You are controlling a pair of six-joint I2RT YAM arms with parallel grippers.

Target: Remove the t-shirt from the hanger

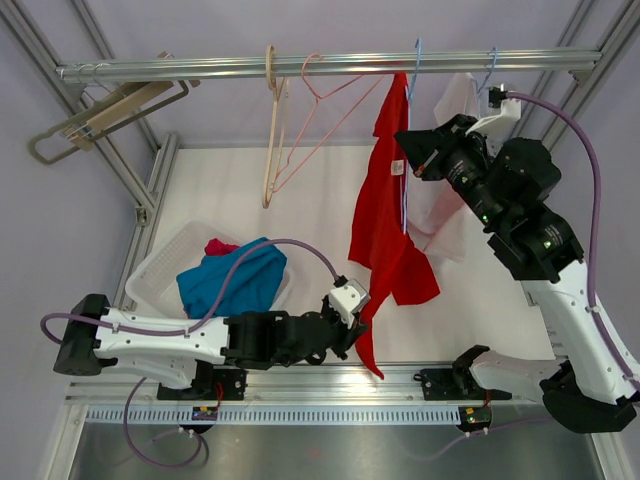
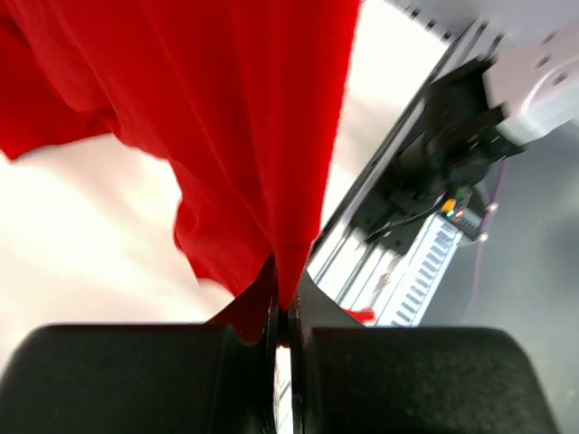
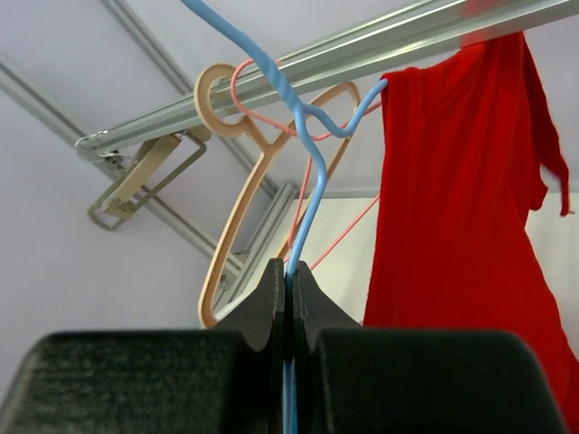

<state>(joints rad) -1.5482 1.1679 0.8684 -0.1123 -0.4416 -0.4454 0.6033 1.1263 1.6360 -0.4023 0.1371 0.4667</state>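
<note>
Top view, rail (image 1: 320,68) running across the 12 o'clock edge.

- Red t-shirt (image 1: 385,200): hangs at about 1 o'clock from the frame's centre, on a blue wire hanger (image 1: 405,190) hooked over the rail. The fabric drapes in a narrow bunch down to about 5 o'clock, and its lower tip reaches the near table edge.
- Left gripper (image 1: 358,335): low, near 6 o'clock, with the arm lying flat along the near edge. In the wrist view the fingers are pressed together on a fold of the shirt's lower hem; red cloth rises straight out of the seam between them.
- Right gripper (image 1: 408,165): raised, at 1 o'clock, just beside the shirt's upper part. Its wrist view shows the fingers clamped on the blue wire below the twisted neck, with the wire running up from the seam to the hook. The shirt is at 3 o'clock of that wire, and the hanger's arm enters the shirt at its top corner.
- Other hangers on the rail: a beige hanger (image 1: 270,130) and a pink wire hanger (image 1: 320,120) at 11 to 12 o'clock, both bare; a wooden hanger (image 1: 110,110) at 10 o'clock, tilted.
- White garment (image 1: 455,110): just behind the right gripper at 2 o'clock, under a second blue hook; partly hidden.
- White basket (image 1: 160,265): at 8 o'clock on the table (image 1: 250,190), holding a blue garment (image 1: 235,280) and a scrap of red cloth (image 1: 218,247).
</note>
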